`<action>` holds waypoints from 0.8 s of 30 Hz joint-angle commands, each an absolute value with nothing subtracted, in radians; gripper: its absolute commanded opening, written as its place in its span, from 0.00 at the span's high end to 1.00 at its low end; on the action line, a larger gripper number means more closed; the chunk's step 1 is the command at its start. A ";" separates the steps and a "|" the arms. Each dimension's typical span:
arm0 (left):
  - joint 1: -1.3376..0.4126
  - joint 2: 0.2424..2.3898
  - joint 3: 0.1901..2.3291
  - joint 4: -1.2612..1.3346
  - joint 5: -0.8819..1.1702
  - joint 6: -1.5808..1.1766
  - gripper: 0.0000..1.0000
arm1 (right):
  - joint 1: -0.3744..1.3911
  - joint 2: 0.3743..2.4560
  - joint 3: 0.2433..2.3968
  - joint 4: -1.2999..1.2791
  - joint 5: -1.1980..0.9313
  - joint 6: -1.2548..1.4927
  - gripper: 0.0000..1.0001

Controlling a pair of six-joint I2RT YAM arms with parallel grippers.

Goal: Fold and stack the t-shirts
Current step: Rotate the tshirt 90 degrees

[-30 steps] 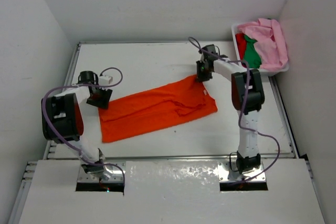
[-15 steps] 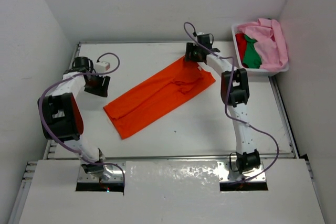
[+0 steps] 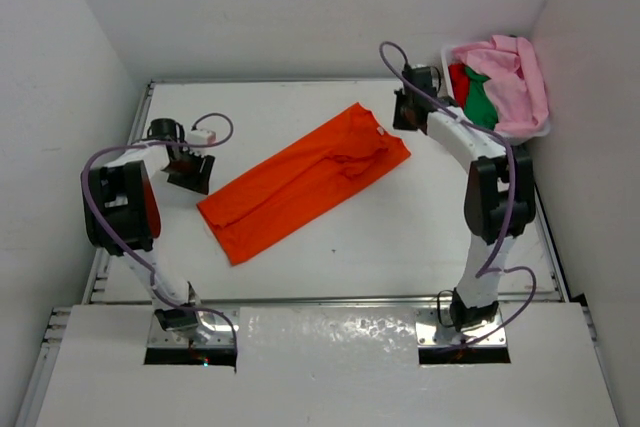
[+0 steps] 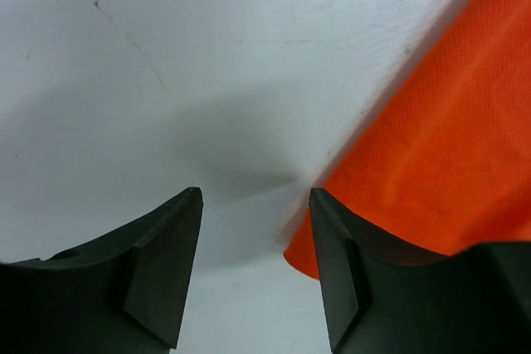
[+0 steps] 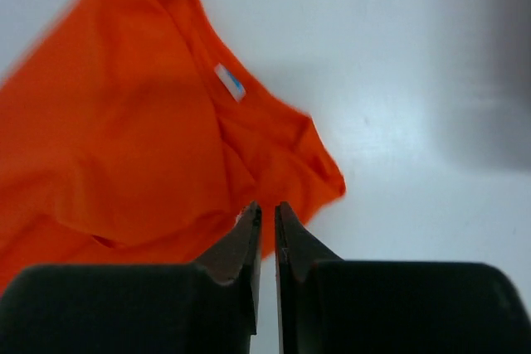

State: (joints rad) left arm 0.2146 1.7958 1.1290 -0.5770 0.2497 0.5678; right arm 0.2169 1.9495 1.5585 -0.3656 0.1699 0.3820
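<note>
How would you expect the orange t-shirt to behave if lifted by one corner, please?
Probably floppy: the orange t-shirt lies flat with soft creases, so it would likely drape and unfold. It looks thin and light; a push would probably bunch it rather than slide it.

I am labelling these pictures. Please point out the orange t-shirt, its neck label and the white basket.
orange t-shirt (image 3: 300, 182): top external view, middle of the cloth.
neck label (image 5: 230, 82): right wrist view, centre of the tag.
white basket (image 3: 449, 51): top external view, far left rim corner.
</note>
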 commanded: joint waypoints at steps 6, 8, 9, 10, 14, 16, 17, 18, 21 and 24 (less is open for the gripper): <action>0.175 1.775 1.051 -0.494 0.295 0.672 0.49 | 0.201 2.098 1.492 -0.452 0.167 0.503 1.00; 0.158 1.763 0.985 -0.480 0.263 0.696 0.49 | 0.189 2.141 1.508 -0.466 0.149 0.518 1.00; 0.149 1.749 0.962 -0.466 0.244 0.706 0.49 | 0.183 2.179 1.522 -0.465 0.129 0.532 1.00; 0.129 1.743 0.913 -0.460 0.214 0.721 0.50 | 0.173 2.198 1.529 -0.445 0.117 0.532 1.00; 0.084 1.706 0.802 -0.440 0.187 0.758 0.50 | 0.164 2.336 1.743 -0.411 0.086 0.496 1.00; 0.046 1.687 0.758 -0.451 0.204 0.784 0.50 | 0.164 2.475 1.884 -0.425 0.037 0.497 1.00; 0.023 1.669 0.747 -0.468 0.206 0.796 0.50 | 0.164 2.527 2.043 -0.423 0.016 0.508 1.00; 0.000 1.661 0.727 -0.477 0.206 0.804 0.50 | 0.166 2.631 2.119 -0.408 0.000 0.517 1.00; -0.179 1.677 0.719 -0.512 0.241 0.775 0.49 | 0.172 2.747 2.281 -0.223 -0.071 0.604 1.00; -0.299 1.729 0.735 -0.518 0.220 0.727 0.49 | 0.196 2.741 2.209 0.036 0.007 0.644 1.00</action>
